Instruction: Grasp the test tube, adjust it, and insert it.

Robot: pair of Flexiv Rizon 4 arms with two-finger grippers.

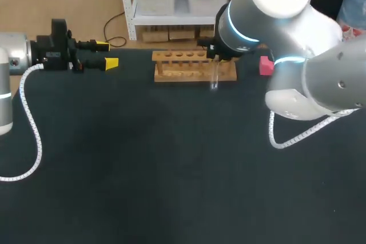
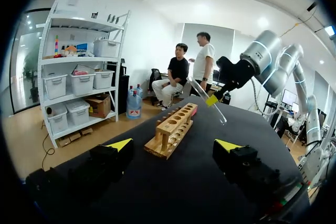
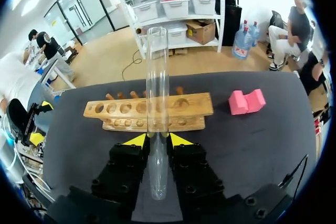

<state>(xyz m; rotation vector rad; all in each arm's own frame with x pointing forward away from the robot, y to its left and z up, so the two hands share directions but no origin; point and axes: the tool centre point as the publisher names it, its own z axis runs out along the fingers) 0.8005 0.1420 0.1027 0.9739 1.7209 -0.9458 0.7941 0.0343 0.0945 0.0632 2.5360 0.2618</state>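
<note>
A clear glass test tube (image 3: 157,77) stands clamped between the yellow tips of my right gripper (image 3: 157,140), which is shut on it. The tube reaches out past the fingers over the wooden rack (image 3: 152,111), a block with a row of round holes. In the head view the rack (image 1: 194,67) lies at the table's far middle, and the tube's end (image 1: 214,79) shows just in front of its right part, below my right wrist. My left gripper (image 1: 107,54) hangs open and empty at the far left, pointing at the rack. From there the tube (image 2: 209,102) looks tilted above the rack (image 2: 173,127).
A pink block (image 1: 266,65) sits on the dark table just right of the rack, also shown in the right wrist view (image 3: 247,101). My right arm's bulky joints overhang the table's right rear. A white coiled cable (image 1: 31,135) trails from the left arm.
</note>
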